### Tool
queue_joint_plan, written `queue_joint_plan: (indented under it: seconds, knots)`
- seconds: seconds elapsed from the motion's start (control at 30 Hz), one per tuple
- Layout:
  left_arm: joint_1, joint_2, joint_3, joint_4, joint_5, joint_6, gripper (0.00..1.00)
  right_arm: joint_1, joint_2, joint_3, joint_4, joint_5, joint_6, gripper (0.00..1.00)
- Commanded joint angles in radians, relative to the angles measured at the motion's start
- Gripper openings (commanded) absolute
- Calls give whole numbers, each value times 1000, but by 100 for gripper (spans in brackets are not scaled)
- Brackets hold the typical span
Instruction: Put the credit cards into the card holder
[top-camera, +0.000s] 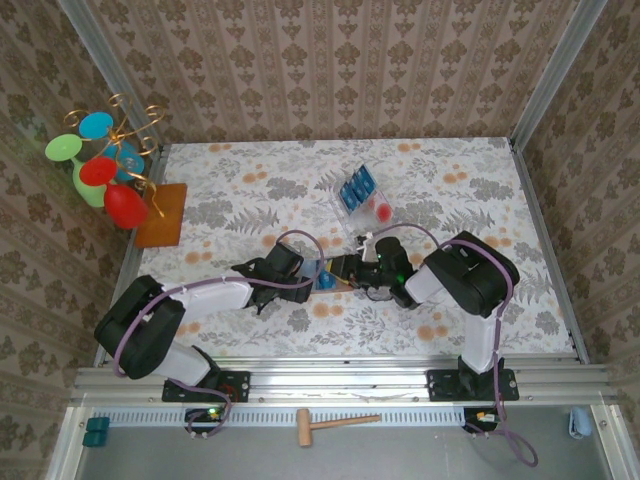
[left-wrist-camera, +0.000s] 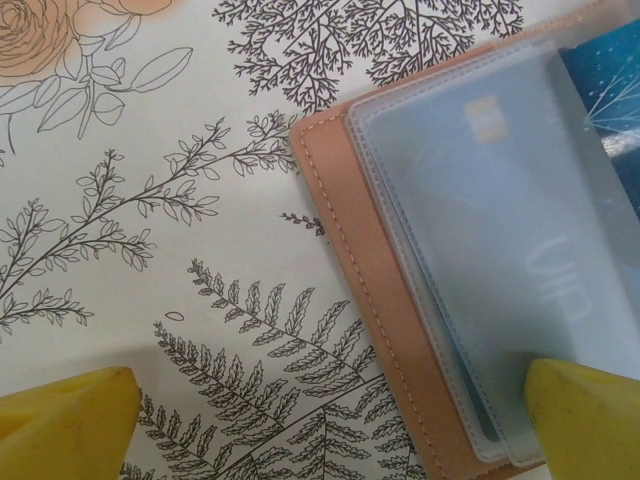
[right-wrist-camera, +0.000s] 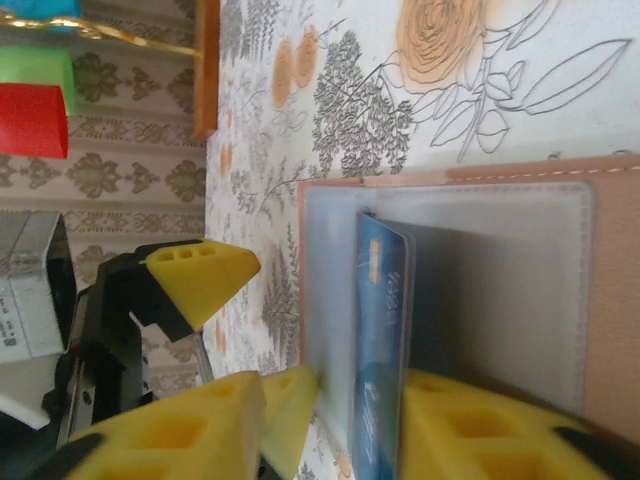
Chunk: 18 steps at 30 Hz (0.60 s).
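The tan card holder (left-wrist-camera: 340, 230) lies open on the floral tablecloth, between both grippers (top-camera: 333, 268). A blue credit card (left-wrist-camera: 500, 240) shows through its frosted sleeves, and a bare blue patch (left-wrist-camera: 610, 90) shows beyond them. My left gripper (left-wrist-camera: 330, 430) is open wide, and its right fingertip (left-wrist-camera: 590, 420) rests on the sleeves' near edge. In the right wrist view the card (right-wrist-camera: 382, 330) stands on edge in a raised sleeve of the holder (right-wrist-camera: 610, 300). My right gripper (right-wrist-camera: 330, 435) is open around it, the card against one finger (right-wrist-camera: 480, 430). More blue cards (top-camera: 357, 186) lie further back.
The clear tray (top-camera: 372, 208) with a red dot holds the spare cards behind the grippers. An orange-brown mat (top-camera: 163, 213) and a stand of coloured glasses (top-camera: 105, 165) sit at the far left. A left finger (right-wrist-camera: 295, 410) shows beyond my right fingers.
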<state>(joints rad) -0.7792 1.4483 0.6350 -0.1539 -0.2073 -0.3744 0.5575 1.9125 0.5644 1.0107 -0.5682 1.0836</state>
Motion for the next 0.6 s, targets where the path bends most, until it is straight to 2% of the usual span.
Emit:
queue_joint_plan:
  seconds: [0.0,0.23,0.57]
  knots:
    - [-2,-26,-11,-32,-14,-6,100,-1,-23,-4,-192,46,-64,48]
    - [13,-46,-14,-29,1,-16,100,-2,-147,63,-503,112,-180,67]
    - [102,-132,-40,-44,37,-40,100,5,-243,194,-824,180,-304,69]
